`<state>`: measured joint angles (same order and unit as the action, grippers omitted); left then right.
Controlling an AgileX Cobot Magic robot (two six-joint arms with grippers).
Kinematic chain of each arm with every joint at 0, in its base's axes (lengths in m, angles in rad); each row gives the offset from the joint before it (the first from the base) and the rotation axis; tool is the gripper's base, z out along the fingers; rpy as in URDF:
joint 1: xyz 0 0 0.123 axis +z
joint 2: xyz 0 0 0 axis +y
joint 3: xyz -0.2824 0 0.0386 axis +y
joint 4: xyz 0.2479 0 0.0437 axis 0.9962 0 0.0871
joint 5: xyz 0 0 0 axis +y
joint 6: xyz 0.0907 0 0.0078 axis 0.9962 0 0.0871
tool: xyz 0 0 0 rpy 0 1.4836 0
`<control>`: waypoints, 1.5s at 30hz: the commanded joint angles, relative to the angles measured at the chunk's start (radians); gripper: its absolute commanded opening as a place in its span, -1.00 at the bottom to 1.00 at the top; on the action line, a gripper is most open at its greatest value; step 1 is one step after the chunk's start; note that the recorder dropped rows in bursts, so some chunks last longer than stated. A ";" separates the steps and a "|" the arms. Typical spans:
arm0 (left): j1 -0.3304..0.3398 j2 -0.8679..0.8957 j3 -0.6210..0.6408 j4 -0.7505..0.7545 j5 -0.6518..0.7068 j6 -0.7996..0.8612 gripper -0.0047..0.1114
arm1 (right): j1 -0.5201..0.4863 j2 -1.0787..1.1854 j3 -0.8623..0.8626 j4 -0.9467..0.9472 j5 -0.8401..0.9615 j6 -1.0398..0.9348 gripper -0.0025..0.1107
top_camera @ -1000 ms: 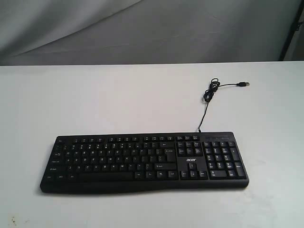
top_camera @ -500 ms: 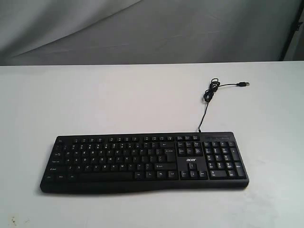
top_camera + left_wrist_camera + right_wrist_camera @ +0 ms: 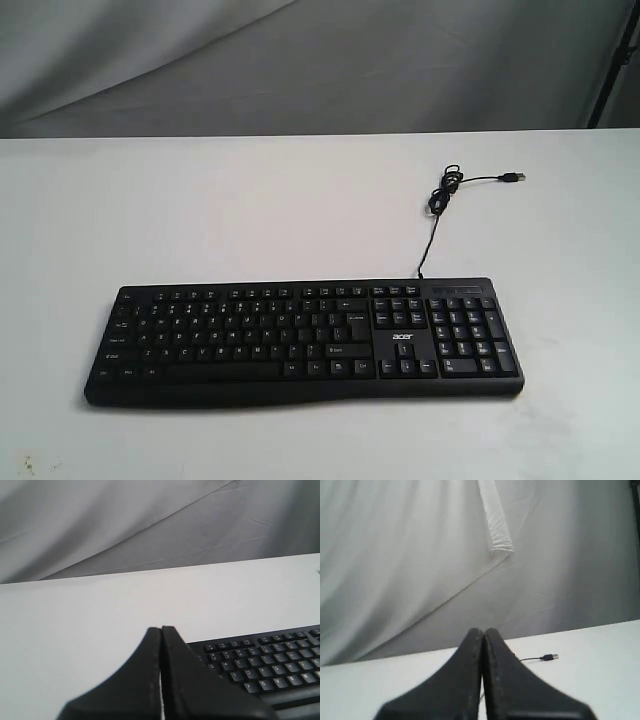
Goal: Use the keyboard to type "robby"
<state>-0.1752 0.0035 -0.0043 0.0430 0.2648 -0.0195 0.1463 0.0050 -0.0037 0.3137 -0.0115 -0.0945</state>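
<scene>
The black keyboard (image 3: 305, 340) with white-lettered keys, a number pad and an "acer" logo lies near the front of the white table, curved edge toward the camera. Its thin cable (image 3: 437, 215) runs back to a loose USB plug (image 3: 513, 177). Neither arm shows in the exterior view. In the left wrist view my left gripper (image 3: 161, 628) is shut with nothing in it, and the keyboard's (image 3: 265, 667) letter keys lie beside and below it. In the right wrist view my right gripper (image 3: 483, 630) is shut and empty, with the USB plug (image 3: 550, 657) on the table beyond it.
The white table (image 3: 200, 210) stretches back to a grey cloth backdrop (image 3: 320, 60). A dark upright edge (image 3: 612, 60) stands at the far right.
</scene>
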 commanded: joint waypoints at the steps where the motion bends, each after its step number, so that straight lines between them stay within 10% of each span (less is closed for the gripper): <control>1: -0.006 -0.003 0.004 0.005 -0.006 -0.003 -0.92 | -0.007 -0.005 0.004 -0.262 0.187 0.042 -0.96; 45: -0.006 -0.003 0.004 0.005 -0.006 -0.003 -0.92 | -0.007 -0.005 0.004 -0.321 0.356 0.061 -0.96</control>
<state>-0.1752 0.0035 -0.0043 0.0430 0.2648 -0.0195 0.1463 0.0051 -0.0037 0.0000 0.3442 -0.0309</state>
